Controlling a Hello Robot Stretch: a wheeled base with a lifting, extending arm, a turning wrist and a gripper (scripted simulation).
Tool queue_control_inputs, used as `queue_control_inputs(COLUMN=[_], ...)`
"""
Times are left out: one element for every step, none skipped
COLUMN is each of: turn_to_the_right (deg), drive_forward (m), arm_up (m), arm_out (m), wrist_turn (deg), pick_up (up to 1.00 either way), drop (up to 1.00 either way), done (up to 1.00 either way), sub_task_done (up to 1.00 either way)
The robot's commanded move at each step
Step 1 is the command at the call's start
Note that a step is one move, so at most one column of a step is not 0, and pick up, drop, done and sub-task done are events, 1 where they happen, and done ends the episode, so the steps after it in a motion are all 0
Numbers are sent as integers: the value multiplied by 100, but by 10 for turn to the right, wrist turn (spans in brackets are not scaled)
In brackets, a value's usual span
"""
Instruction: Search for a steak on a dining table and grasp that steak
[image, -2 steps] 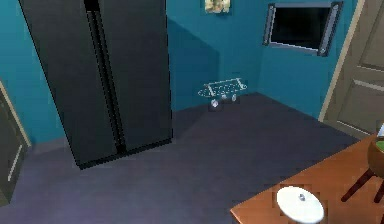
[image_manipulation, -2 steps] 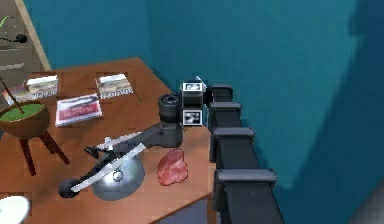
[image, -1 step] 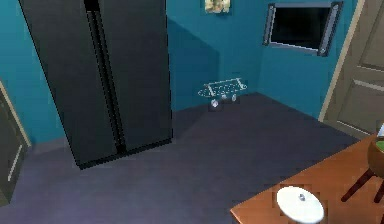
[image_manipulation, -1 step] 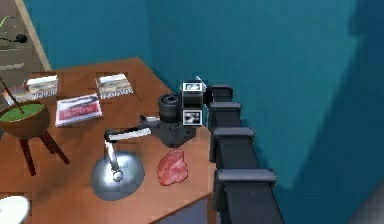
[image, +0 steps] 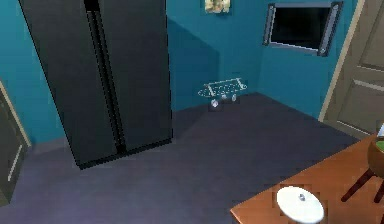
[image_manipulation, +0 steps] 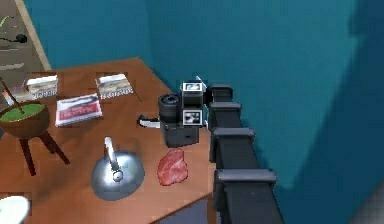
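Lying near the fingers (image_manipulation: 152, 122) — steak (image_manipulation: 173, 167) on table (image_manipulation: 150, 85)

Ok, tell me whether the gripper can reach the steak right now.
Probably yes: the steak lies near the table edge close to the gripper, only bare tabletop between them; the grey plate sits aside.

Black fridge (image: 98, 75), dark TV (image: 300, 25), green bowl (image_manipulation: 22, 119), grey dish (image_manipulation: 132, 181)
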Motion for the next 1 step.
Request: queue_control_inputs(turn_to_the_right=[0], drive_forward=[0], arm_up=[-30], arm_out=[0], wrist_turn=[0], pick_up=[0], drop=[0], done=[0], sub_task_done=[0])
